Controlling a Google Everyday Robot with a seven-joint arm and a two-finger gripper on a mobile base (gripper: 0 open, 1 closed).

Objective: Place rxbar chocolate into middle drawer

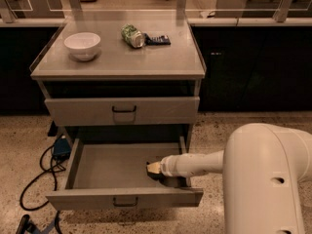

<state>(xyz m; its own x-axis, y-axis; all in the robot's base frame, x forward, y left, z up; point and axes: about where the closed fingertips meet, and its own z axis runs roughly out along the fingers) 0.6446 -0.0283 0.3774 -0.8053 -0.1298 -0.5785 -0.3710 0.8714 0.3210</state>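
The middle drawer point(122, 196) is pulled open at the bottom of the grey cabinet, its floor bare on the left. My gripper point(154, 168) reaches in from the right and sits low over the drawer's right front part, with the pale arm point(200, 164) behind it. A dark shape point(168, 181) lies on the drawer floor right under the gripper; I cannot tell whether it is the rxbar chocolate or shadow. No black-brown bar shows clearly anywhere else.
The like grey drawer point(123, 110) above is shut. On the cabinet top point(117, 62) stand a white bowl point(83, 45), a tipped green can point(131, 35) and a dark blue wrapped bar point(157, 39). Black cables point(41, 172) lie on the floor to the left.
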